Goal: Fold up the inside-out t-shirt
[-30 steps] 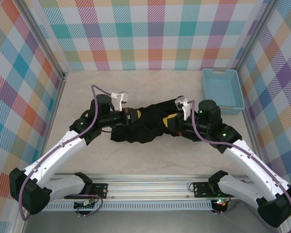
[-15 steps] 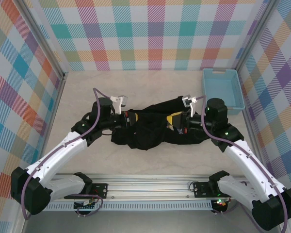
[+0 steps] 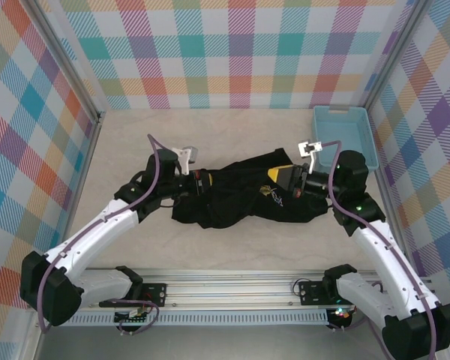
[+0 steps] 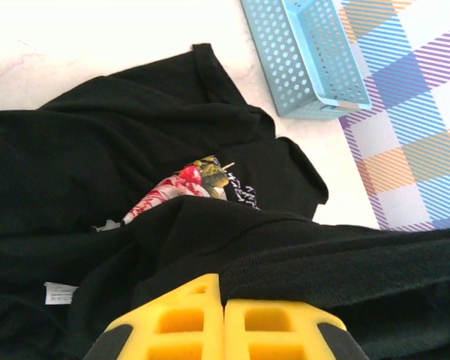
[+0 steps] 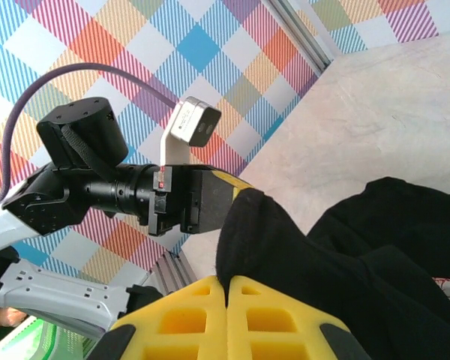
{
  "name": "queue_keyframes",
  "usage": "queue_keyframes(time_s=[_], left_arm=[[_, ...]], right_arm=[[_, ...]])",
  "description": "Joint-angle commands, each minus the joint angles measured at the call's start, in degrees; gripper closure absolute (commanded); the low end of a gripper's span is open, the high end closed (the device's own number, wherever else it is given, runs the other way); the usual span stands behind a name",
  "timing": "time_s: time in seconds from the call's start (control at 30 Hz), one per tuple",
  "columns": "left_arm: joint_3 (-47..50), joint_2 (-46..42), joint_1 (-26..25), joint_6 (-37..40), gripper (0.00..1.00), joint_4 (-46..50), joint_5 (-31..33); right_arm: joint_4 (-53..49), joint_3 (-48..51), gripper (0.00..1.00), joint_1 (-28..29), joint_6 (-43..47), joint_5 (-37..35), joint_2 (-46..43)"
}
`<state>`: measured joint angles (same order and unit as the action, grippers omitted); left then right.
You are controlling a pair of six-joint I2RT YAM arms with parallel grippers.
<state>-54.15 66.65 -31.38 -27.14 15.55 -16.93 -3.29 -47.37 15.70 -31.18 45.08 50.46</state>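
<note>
Checked pastel walls [image 3: 232,52] close in a pale, marble-patterned desk [image 3: 232,135], and the black, soft cloth inside-out t-shirt [image 3: 240,199] lies rumpled across its middle, strung between the two arms. The left end effector [image 3: 198,179] is pinched tight on a ridge of black fabric at the shirt's left end, and its wrist view shows the yellow fingers [image 4: 187,322] pressed together with cloth draped over their tips. The right end effector [image 3: 286,178] is likewise clamped on a bunched fold at the right end, the black cloth hanging from its fingertips [image 5: 180,322].

Both grips look shallow, on thick gathered folds rather than a clean hem, so pulling the arms apart to spread the garment could let one end slip free. Each pinch may also take in more than one layer — then the shirt would lift as a twisted rope instead of opening flat. The body sags in creases, with a red floral print [image 4: 181,187] and a small white label [image 4: 58,293] showing among them. Folding from this state would likely trap wrinkles. The right arm also works near the light-blue perforated plastic basket [image 3: 343,142], which a wide outward swing could knock, or the cloth could catch its rim.
</note>
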Motion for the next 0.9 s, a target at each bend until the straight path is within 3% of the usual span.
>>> queue_keyframes(time_s=[0.0,0.1,0.2,0.23,0.3,0.43,0.5,0.6,0.73,0.8,0.87], left_arm=[[0.9,-0.7,1.2,0.5,1.00,3.1,4.4],[1.2,-1.9,1.4,0.8,1.00,1.1,3.4],[-0.7,-1.6,1.6,0.5,1.00,8.2,14.2],[-0.8,-1.5,1.9,1.1,1.00,8.6,13.9],[0.9,-2.7,2.5,0.5,1.00,3.2,6.3],[5.2,-4.5,2.6,-4.7,1.00,-17.8,-15.0],[5.5,-4.4,2.5,-7.0,1.00,-23.5,-20.1],[5.2,-4.9,2.5,-7.4,1.00,-25.0,-21.0],[5.4,-5.5,2.5,-6.8,1.00,-25.0,-20.2],[5.3,-5.6,2.6,-6.1,1.00,-25.0,-20.4],[4.6,-5.4,2.5,-4.8,1.00,-23.6,-20.3]], right_arm=[[-0.8,-3.1,1.00,-1.6,1.1,-0.9,-0.8],[-5.6,-2.5,1.00,-2.1,3.5,-5.1,-0.9],[-11.6,-3.9,1.00,-4.7,2.8,-11.4,-1.4],[-15.9,-5.5,1.00,-4.8,4.3,-15.2,-0.9],[-21.4,-7.3,1.00,-4.7,6.7,-19.9,0.5],[-22.6,-5.9,1.00,-1.6,9.7,-25.0,1.8],[-22.6,-5.6,1.00,1.9,12.2,-27.0,3.1],[-25.3,-6.7,0.94,7.1,16.8,-32.3,5.6],[-30.7,-9.2,0.78,10.4,20.2,-41.1,7.4],[-30.5,-9.5,0.72,11.2,21.7,-41.8,6.9],[-27.8,-9.2,0.64,12.6,24.6,-37.5,5.8]])
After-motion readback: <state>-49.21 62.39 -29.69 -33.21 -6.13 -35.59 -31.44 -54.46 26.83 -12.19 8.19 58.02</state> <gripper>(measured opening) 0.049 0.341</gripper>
